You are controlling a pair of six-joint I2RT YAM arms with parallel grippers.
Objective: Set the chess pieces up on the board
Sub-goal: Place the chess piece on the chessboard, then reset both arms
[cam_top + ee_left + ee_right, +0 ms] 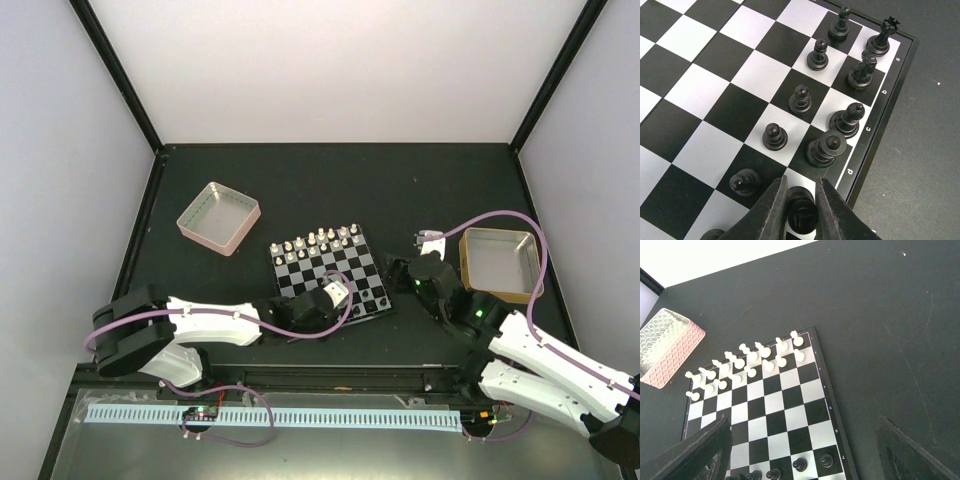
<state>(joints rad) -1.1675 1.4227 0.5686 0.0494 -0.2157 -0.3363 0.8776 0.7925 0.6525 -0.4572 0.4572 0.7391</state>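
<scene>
While the left end effector (801,192) stood low over the edge row of the board (700,90), its two fingers (777,210) flanked a small black piece (801,215) on the light square next after the one marked d. The gap was narrow and the fingers seemed to touch the piece. You could not tell from these views whether they pinched it or only stood beside it.

You should have treated this piece as very light, hard and smooth. I judge that it would slip easily between the fingers, and that with its small base it would fall over at a light push. The best place to hold it was probably the narrow body under the head, with the fingers kept vertical.

The other black pieces (832,147) stood upright just beside it in two rows, so a sideways move could have knocked one down. The white pieces (747,360) filled two rows at the opposite side of the board.

The right end effector (804,440) was wide open with nothing between its fingers, and it hung to the right of the board. A pink tray (218,217) and a tan tray (497,263) lay on the worktop (330,190), well apart from the board.
</scene>
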